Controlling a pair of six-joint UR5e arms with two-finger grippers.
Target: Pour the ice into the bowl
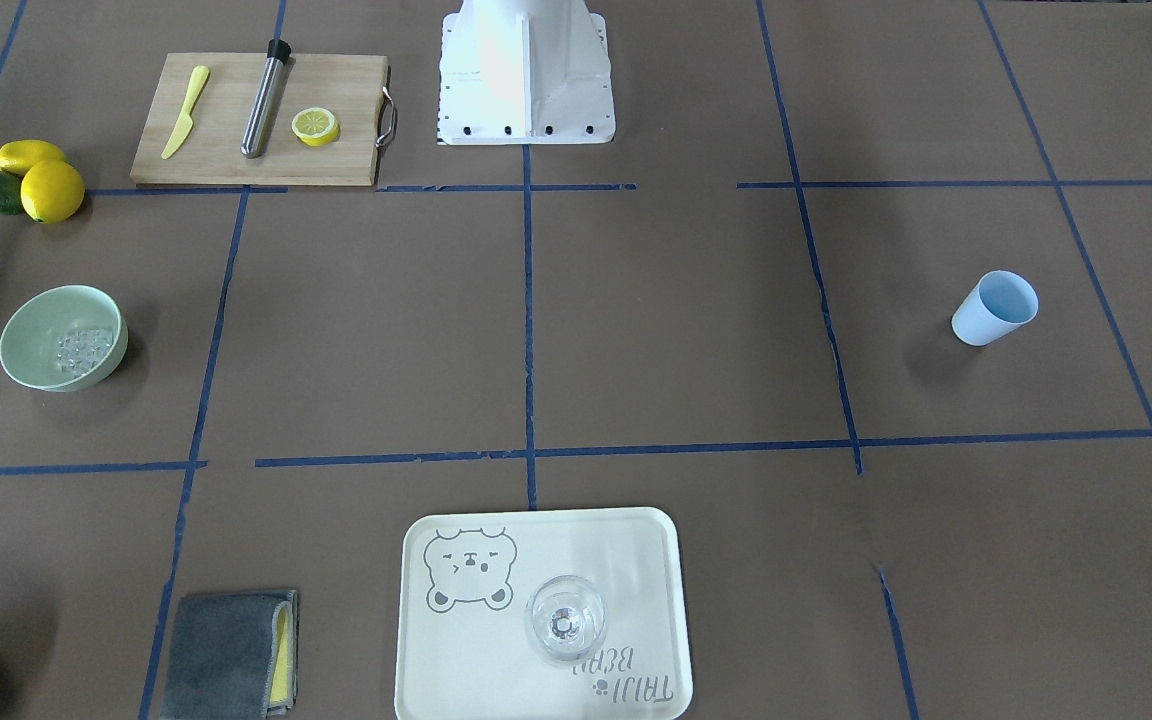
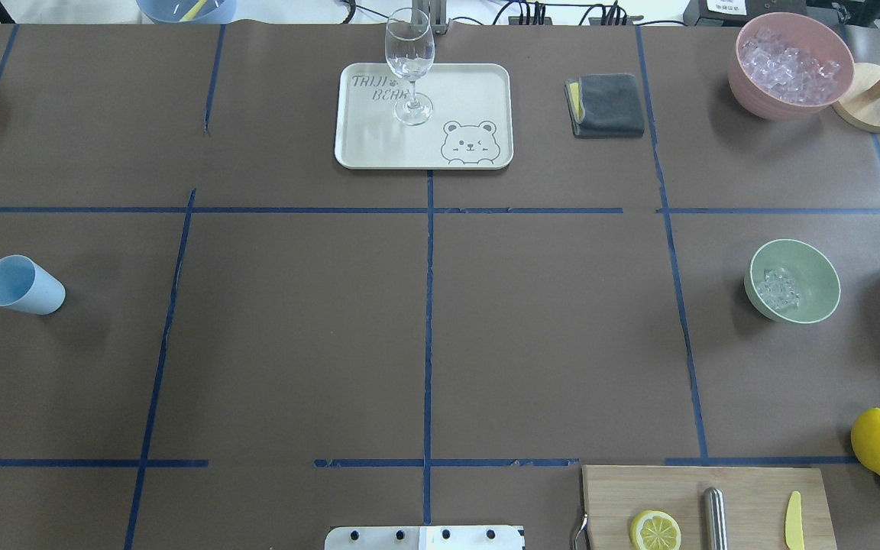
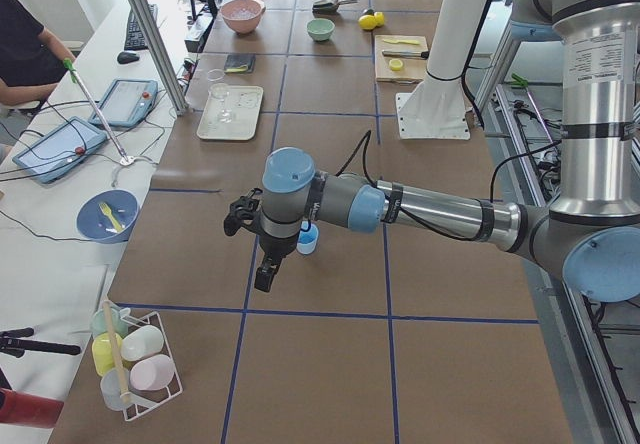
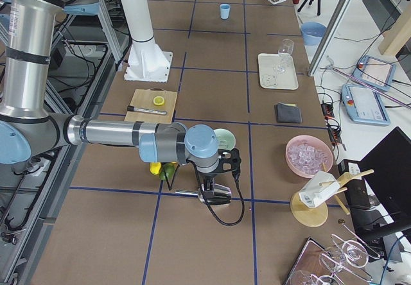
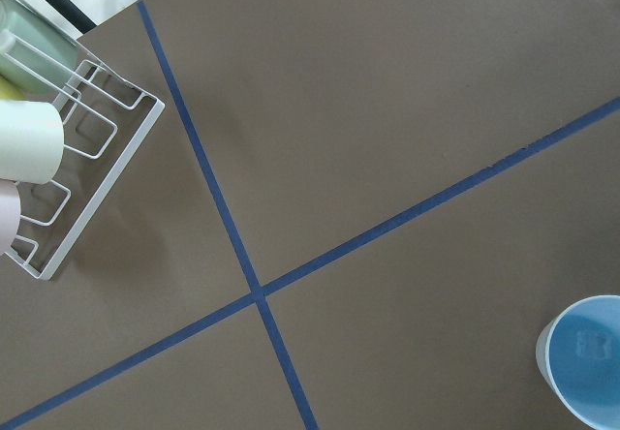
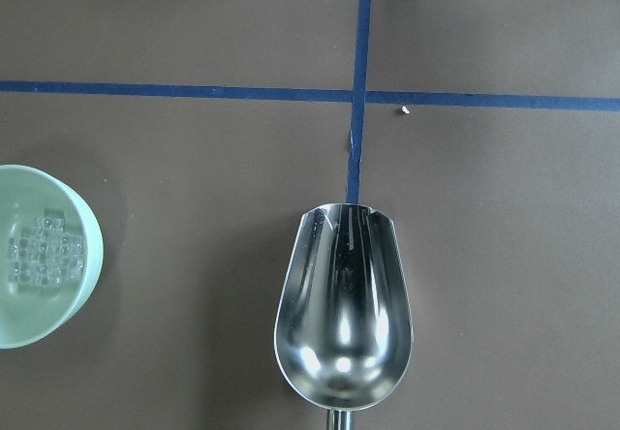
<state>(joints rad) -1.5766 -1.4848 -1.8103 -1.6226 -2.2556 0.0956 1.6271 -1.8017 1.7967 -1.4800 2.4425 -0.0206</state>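
The pale mint-green bowl stands on the table's right side and holds a small cluster of clear ice. Both also show in the front view, bowl and ice, and in the right wrist view, bowl and ice. An empty shiny metal scoop lies to the right of the bowl, apart from it. My right gripper is at the scoop; I cannot tell its state. My left gripper hovers far off by the light blue cup; I cannot tell its state.
A pink container of whitish ice stands at the far right corner. A cream tray carries a clear glass. A grey cloth, a cutting board, lemons and a wire rack are also around.
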